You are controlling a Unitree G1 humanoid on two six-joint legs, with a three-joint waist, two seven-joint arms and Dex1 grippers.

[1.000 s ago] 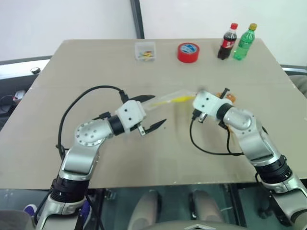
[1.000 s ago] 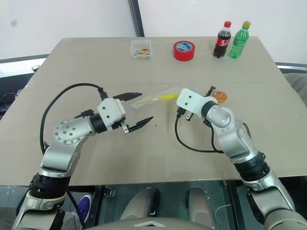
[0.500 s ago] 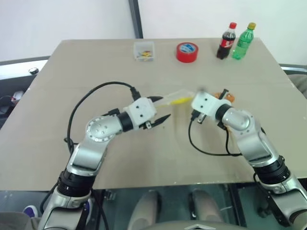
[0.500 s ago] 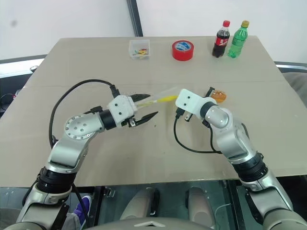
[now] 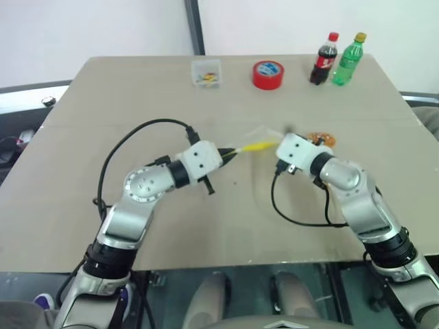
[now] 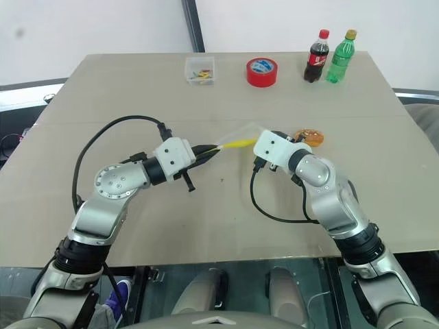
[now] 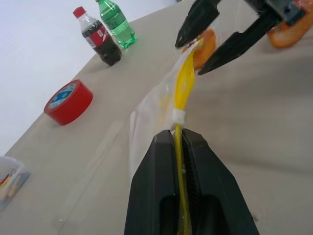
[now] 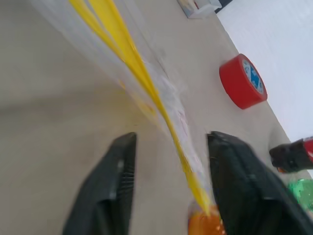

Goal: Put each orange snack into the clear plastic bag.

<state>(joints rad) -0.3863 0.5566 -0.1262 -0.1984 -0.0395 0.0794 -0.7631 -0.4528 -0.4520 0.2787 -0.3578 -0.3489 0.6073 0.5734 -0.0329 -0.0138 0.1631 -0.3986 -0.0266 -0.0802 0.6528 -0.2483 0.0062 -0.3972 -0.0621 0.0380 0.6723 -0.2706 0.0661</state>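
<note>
Two grippers meet over the middle of the tan table (image 5: 82, 205), and we see the clear plastic bag (image 7: 151, 105) stretched between them. Our left gripper (image 7: 179, 134) is clamped tight on the bag's yellow seal strip (image 7: 184, 85), which runs up between its two black fingers toward the right gripper (image 7: 205, 46). In the left wrist view that right gripper's fingers stand apart on either side of the strip's far end, and our right wrist view agrees: the yellow strip passes through the gap between the two spread fingers (image 8: 110, 188) without either one pressing on it, so the right side is released.

The bag hangs above the table surface, held at one end by the left gripper (image 6: 209, 151), its see-through body trailing toward the far side.

One orange snack (image 6: 310, 136) lies on the table just behind the right wrist, beside the bag's far end. In the left wrist view we see this orange snack in two parts: one (image 7: 204, 45) between the right fingers' silhouettes, another (image 7: 288, 34) farther off by the frame edge.

Along the far edge of the table stand a small clear box (image 5: 207, 72), a red tape roll (image 5: 268, 75), a cola bottle (image 5: 325, 59) and a green bottle (image 5: 348, 60), well apart from the grippers.
</note>
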